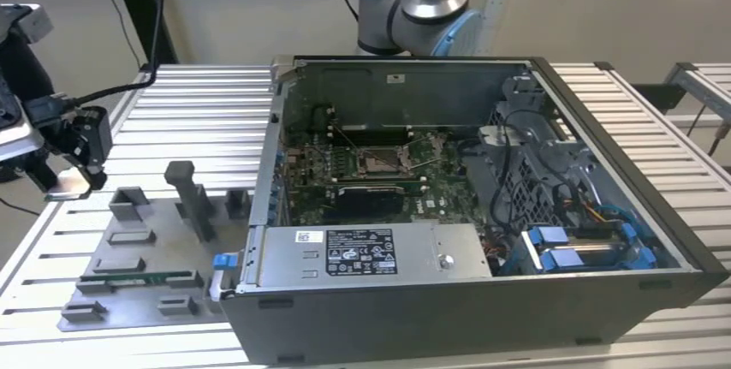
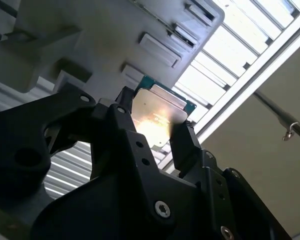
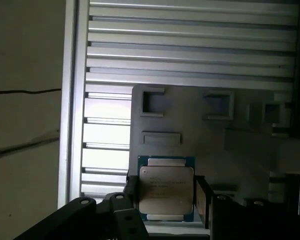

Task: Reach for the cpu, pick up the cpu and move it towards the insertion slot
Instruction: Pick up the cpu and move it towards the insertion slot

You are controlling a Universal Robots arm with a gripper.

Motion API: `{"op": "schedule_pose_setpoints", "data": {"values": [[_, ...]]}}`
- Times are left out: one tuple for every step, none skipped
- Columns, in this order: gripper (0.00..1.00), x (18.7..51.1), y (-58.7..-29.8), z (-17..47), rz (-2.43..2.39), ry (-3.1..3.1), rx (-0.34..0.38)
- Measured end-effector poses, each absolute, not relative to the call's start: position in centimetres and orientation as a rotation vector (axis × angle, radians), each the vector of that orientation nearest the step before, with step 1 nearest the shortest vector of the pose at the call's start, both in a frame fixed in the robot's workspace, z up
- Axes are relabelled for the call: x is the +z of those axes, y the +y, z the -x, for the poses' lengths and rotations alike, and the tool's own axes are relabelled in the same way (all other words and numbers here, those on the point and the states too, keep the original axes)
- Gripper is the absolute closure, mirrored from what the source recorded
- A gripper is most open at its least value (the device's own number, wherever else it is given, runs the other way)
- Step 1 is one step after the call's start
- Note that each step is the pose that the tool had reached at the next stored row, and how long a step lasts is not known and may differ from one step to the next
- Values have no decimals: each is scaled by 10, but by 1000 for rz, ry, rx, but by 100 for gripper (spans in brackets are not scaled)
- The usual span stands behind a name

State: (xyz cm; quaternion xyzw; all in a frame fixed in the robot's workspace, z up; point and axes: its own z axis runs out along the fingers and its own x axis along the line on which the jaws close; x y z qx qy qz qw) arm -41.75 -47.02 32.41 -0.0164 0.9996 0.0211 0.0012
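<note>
Silver-topped square cpu (image 3: 166, 192) is sitting clamped edge-to-edge in the black two-finger gripper (image 2: 152, 122). Its metal face is pointing away from the grey ribbed table (image 3: 190, 55).

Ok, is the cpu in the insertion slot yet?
No, in the first wrist view the claw grips the cpu, grey parts tray behind it.

exterior view looks down from afar over case (image 1: 457, 309) and tray (image 1: 160, 253). both wrist views peer closely past the jaws, sharing cpu (image 3: 166, 192) (image 2: 157, 112) between them, tray beyond.
</note>
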Motion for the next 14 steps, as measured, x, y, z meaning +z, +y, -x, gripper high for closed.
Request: {"op": "schedule_pose_setpoints", "data": {"values": [[100, 326, -470, 417, 51, 3138, 66], [100, 329, -470, 417, 51, 3138, 66], [100, 331, -470, 417, 51, 3138, 66], [100, 334, -470, 417, 51, 3138, 66], [100, 337, -470, 417, 51, 3138, 66], [100, 340, -470, 417, 51, 3138, 66], [100, 343, -470, 418, 51, 3138, 66], [100, 346, -470, 417, 51, 3138, 66], [100, 349, -470, 417, 51, 3138, 66], [100, 352, -470, 417, 51, 3138, 66], [100, 354, -470, 417, 51, 3138, 66], [100, 357, -470, 417, 51, 3138, 66], [100, 359, -470, 418, 51, 3138, 66], [100, 362, -470, 418, 51, 3138, 66]]}}
